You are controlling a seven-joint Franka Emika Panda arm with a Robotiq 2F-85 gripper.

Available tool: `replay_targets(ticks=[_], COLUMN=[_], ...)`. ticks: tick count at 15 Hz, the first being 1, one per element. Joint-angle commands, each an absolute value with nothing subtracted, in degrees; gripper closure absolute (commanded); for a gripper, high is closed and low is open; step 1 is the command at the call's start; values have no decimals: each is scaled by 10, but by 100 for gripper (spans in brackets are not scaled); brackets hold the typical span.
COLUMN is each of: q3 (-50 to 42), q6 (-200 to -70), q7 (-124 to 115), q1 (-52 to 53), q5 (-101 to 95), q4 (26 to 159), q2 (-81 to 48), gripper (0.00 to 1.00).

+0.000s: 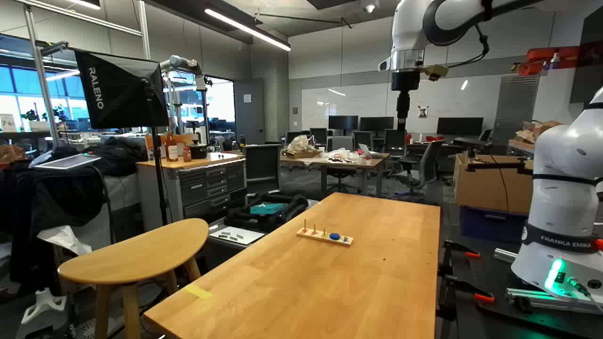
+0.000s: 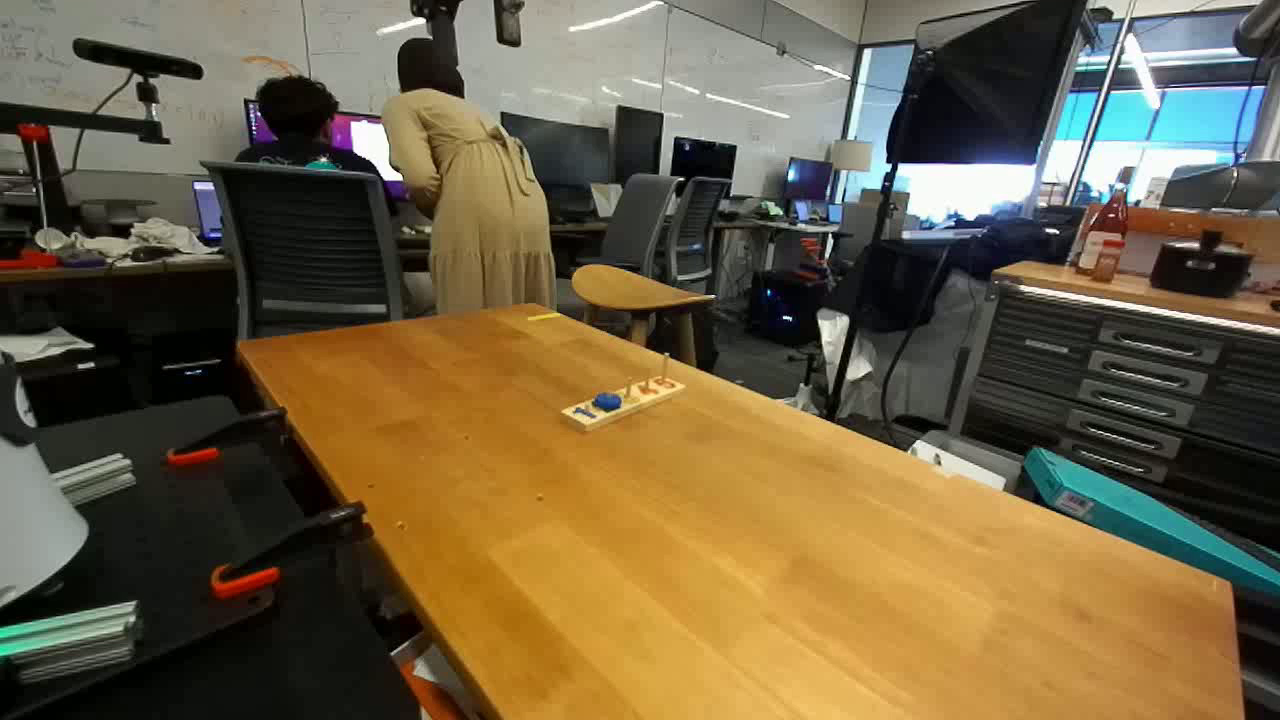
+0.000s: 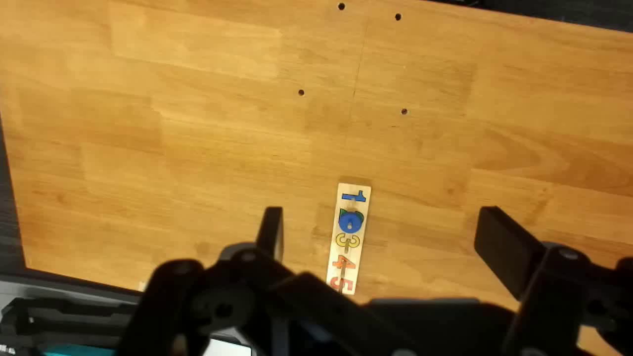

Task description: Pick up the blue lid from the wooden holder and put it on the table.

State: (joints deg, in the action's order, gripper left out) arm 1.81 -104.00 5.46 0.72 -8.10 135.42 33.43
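The blue lid, a small round disc (image 1: 334,236) (image 2: 606,401) (image 3: 343,222), sits on a peg of the wooden holder (image 1: 320,238) (image 2: 632,408) (image 3: 353,251), over the printed 2. The holder is a pale strip with pegs and the numbers 1 to 5. It lies on the table (image 1: 377,282) (image 2: 800,560) (image 3: 198,173). My gripper (image 3: 382,212) is open and empty, its fingers wide apart. In an exterior view the gripper (image 1: 402,110) points down high above the table. In the wrist view, the holder shows between the fingers, nearer the left one; a finger linkage meets its lower end.
Clamps with orange handles (image 1: 466,252) (image 2: 245,580) grip the table edge by the robot base (image 1: 556,263). A rounded wooden stool (image 1: 136,252) (image 2: 635,288) stands near the table. A black case (image 1: 264,212) lies beside it. Yellow tape (image 1: 199,292) marks a table corner.
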Motion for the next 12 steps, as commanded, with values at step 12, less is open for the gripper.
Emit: replay_targets(ticks=[12], q3=[36], q6=[-1264], q7=[-47], q1=[1], q5=[-84], q4=[1348], q2=[204], gripper=[0])
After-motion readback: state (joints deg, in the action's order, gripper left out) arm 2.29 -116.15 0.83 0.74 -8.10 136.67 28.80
